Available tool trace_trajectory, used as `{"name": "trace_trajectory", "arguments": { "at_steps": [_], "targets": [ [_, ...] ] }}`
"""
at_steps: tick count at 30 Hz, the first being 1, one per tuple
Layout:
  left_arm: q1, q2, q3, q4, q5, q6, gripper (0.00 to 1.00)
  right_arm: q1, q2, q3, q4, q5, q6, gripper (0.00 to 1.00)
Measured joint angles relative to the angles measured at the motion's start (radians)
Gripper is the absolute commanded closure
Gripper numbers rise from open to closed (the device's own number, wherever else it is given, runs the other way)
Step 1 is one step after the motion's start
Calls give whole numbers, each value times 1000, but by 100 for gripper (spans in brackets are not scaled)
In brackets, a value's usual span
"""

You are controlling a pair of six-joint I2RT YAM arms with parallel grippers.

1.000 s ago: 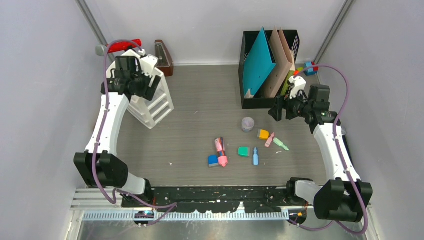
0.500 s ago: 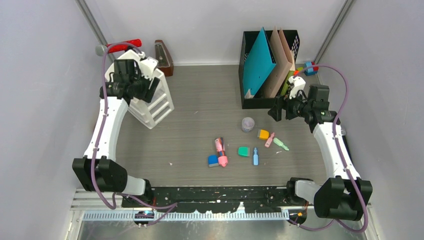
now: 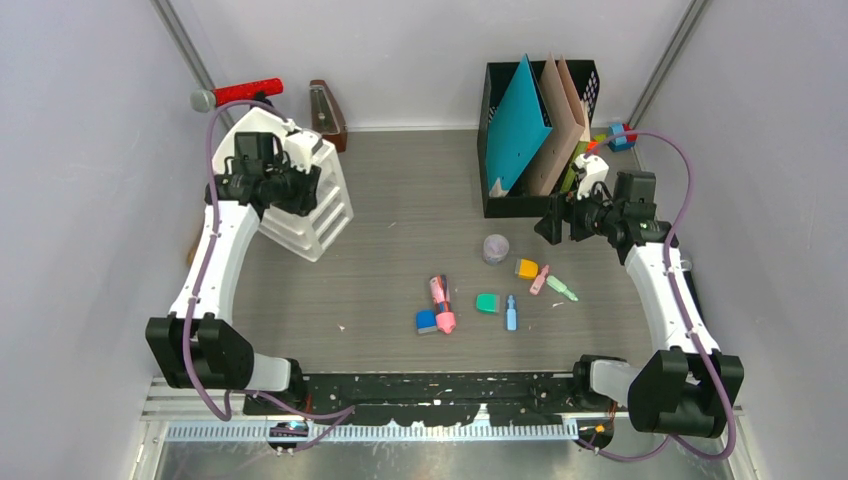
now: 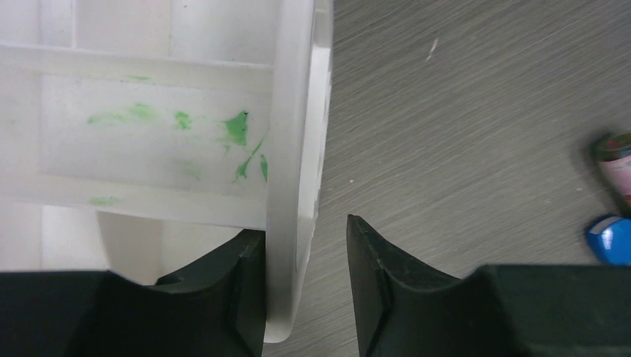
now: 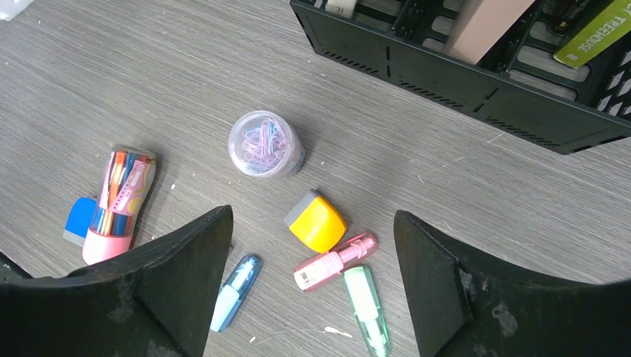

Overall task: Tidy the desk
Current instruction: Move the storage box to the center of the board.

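The left tool (image 4: 301,230) is set astride one wall of the white plastic rack (image 4: 298,111). Its jaws stand apart: one is pressed to the inner face of the wall, while a strip of bare wood grain is seen between the wall and the other. The right tool (image 5: 309,223) is spread wide and empty, held above the loose stationery.

Directly below it a yellow-capped block (image 5: 316,222) is seen, with a pink highlighter (image 5: 335,260) and a green one (image 5: 364,301) just beside it. A clear jar of paper clips (image 5: 264,143) stands near, and a pink tube of pens (image 5: 119,201) lies further off. The black file holder (image 5: 446,82) stands beyond them. All of it is carried on the grey-brown worktop (image 3: 400,200), enclosed by pale walls.

The step in hand is judged to be the repositioning of the rack, with the small items not yet gathered. A firm closing on the wall is called for before any lift, since the rack may tip. For the right side, a descent onto one small piece is needed.

Only part of one label can be read: "REFERENCE" on a green spine (image 5: 595,30) in the file holder. Green smears, not writing, are seen on the rack.
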Motion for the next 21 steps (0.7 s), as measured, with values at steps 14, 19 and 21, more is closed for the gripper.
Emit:
{"name": "trace_trajectory", "arguments": {
  "at_steps": [14,19,21],
  "targets": [
    [-126,67,33,64,217,-347,60,0,27,0,-6,-3,0,15],
    [-220,154,95,128,221,-452,57,0,28,0,-18,0,0,15],
    [-257,205,140,152,217,-483,55,0,32,1,-24,0,0,15]
  ]
}}
